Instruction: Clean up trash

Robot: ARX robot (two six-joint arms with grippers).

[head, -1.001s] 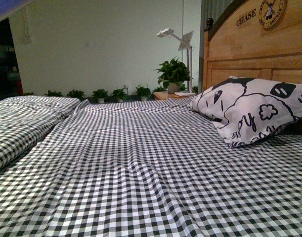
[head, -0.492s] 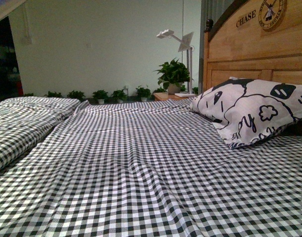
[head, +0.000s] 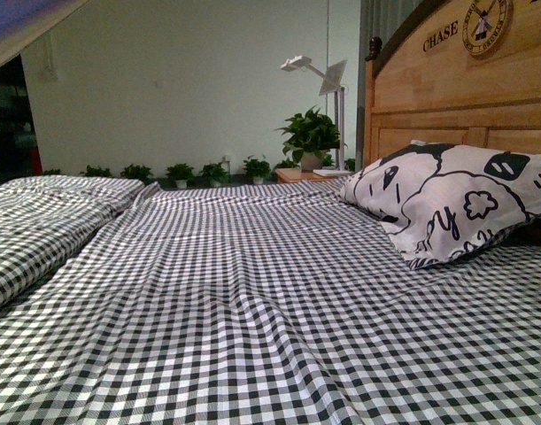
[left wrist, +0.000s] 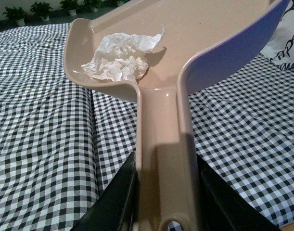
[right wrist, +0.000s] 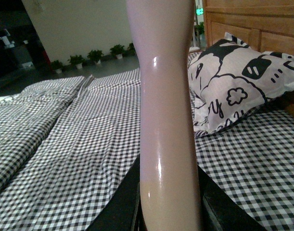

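Bed (head: 252,292): black-and-white checked cover fills the front view from lower left to lower right; a second folded checked quilt (head: 40,221) lies at the left edge.
Plants (head: 199,168): a row of small pots along the far wall, left of centre in the front view; a bigger leafy one (head: 310,133) stands just left of the headboard.
Lamp (head: 319,75): white, upper centre, above the bigger plant.
Headboard (head: 456,88): wooden, upper right, lettered CHASE.
Pillow (head: 447,199): white with black drawings, leaning at the right against the headboard.
Dustpan (left wrist: 219,33): pale scoop, upper half of the left wrist view, held above the bed; its handle (left wrist: 163,168) runs down to the bottom centre.
Trash (left wrist: 120,57): crumpled white wad lying inside the dustpan, upper left of the left wrist view, near the back wall.
Left gripper (left wrist: 163,202): dark fingers (left wrist: 115,202) clamped on either side of the dustpan handle.
Brush (right wrist: 166,110): only its pale handle shows, upright through the middle of the right wrist view.
Right gripper (right wrist: 168,207): dark fingers (right wrist: 125,207) pressed against both sides of the brush handle, at the bottom centre.
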